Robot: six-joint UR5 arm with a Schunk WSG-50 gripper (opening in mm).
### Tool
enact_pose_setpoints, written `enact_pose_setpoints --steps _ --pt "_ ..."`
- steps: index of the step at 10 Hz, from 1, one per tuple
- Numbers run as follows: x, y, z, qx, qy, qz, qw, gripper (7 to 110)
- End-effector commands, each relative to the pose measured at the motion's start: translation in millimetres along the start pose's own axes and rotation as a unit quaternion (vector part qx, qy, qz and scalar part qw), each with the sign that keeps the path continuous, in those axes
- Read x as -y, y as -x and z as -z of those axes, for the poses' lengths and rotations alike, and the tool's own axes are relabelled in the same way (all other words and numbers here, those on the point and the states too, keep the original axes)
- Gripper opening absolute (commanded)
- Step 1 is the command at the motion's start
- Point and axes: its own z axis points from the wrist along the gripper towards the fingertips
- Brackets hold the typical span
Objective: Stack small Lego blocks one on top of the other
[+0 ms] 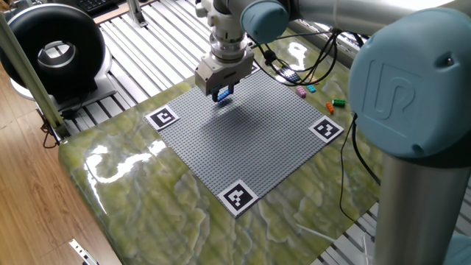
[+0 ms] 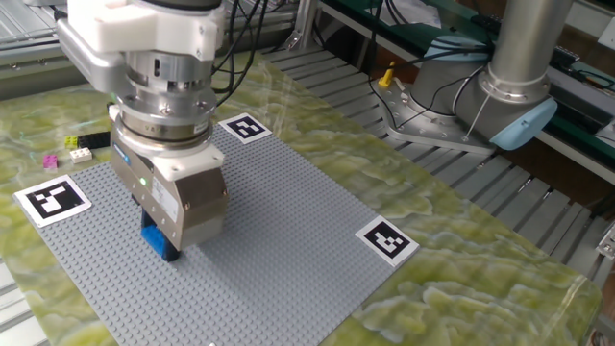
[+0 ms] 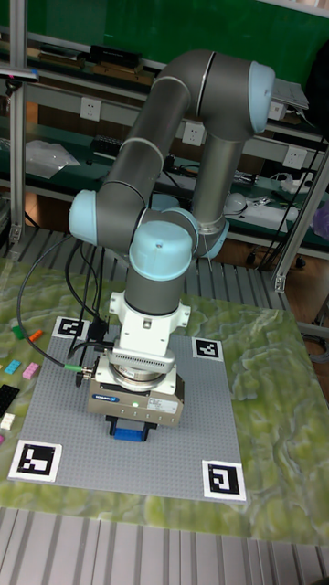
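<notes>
My gripper (image 1: 222, 93) hangs low over the grey baseplate (image 1: 250, 140), toward its far left side, and is shut on a blue Lego block (image 2: 158, 243). The block (image 3: 128, 430) shows only as a blue edge under the gripper body, at or just above the studs; I cannot tell if it touches. Other small blocks lie loose off the plate: pink (image 1: 301, 93), cyan (image 1: 311, 89), orange (image 1: 330, 107) and green (image 1: 338, 101) in one fixed view, pink (image 2: 50, 160) and yellow (image 2: 72, 142) in the other.
Black-and-white marker tags (image 1: 163, 117) (image 1: 326, 128) (image 1: 237, 197) sit at the baseplate corners. Cables (image 1: 309, 70) run over the table's far side beside the loose blocks. A black round device (image 1: 51, 51) stands off the table to the left. The arm's base column (image 1: 419, 206) stands at the right.
</notes>
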Motion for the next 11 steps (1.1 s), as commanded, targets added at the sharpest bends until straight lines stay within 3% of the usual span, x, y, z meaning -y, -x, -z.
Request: enact_pose_setpoints --steps 1,6,10,11 --pt "0 1.2 -7.0 0.003 0.004 -0.001 1.0 7" --pt "-1 -3.0 -9.9 0.0 0.012 -0.003 0.9999 7" --pt "-2 -11.2 5.3 -0.015 0.014 -0.005 0.9998 7" --pt "-5 -9.7 0.7 -0.011 0.019 -0.007 0.9997 7"
